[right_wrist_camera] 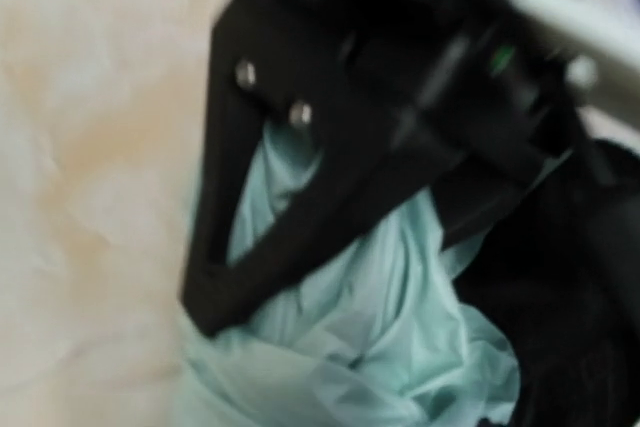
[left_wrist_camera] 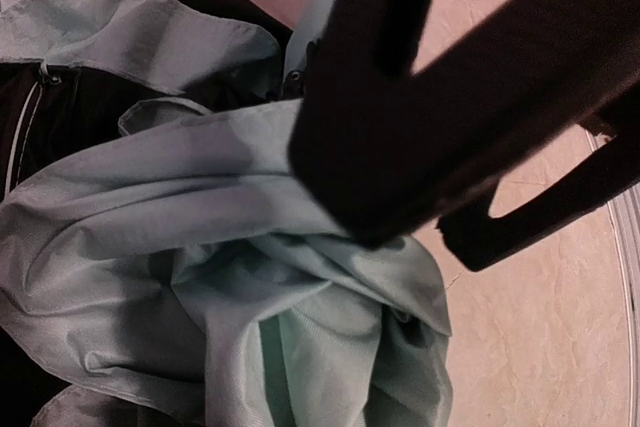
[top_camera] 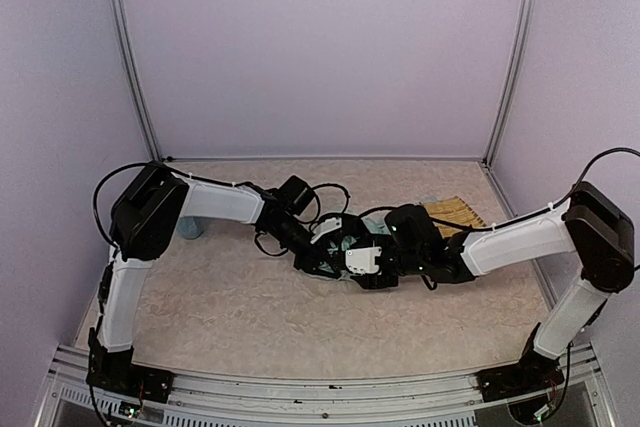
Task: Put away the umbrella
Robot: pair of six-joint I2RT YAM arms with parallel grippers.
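Right now the umbrella (top_camera: 338,247) lies crumpled at the middle of the tabletop (top_camera: 230,312), a heap of mint fabric with black showing through. It sits directly between my two hands and both are on it. The bundle runs roughly left to right across the tabletop, so my left hand (left_wrist_camera: 420,242) meets it from the left end and my right hand (right_wrist_camera: 340,287) from the right end; neither is clearly the nearer. Under my left hand the cloth bulges up against the fingertips (left_wrist_camera: 365,217), one of them pressing into a fold, yet I cannot tell whether fabric is truly pinched between them. My right wrist view is blurred: mint cloth shows between the dark fingers (right_wrist_camera: 330,212), but whether they are grasping or released I cannot say. I judge the coming move turns on gathering the loose folds inward along that left-to-right line
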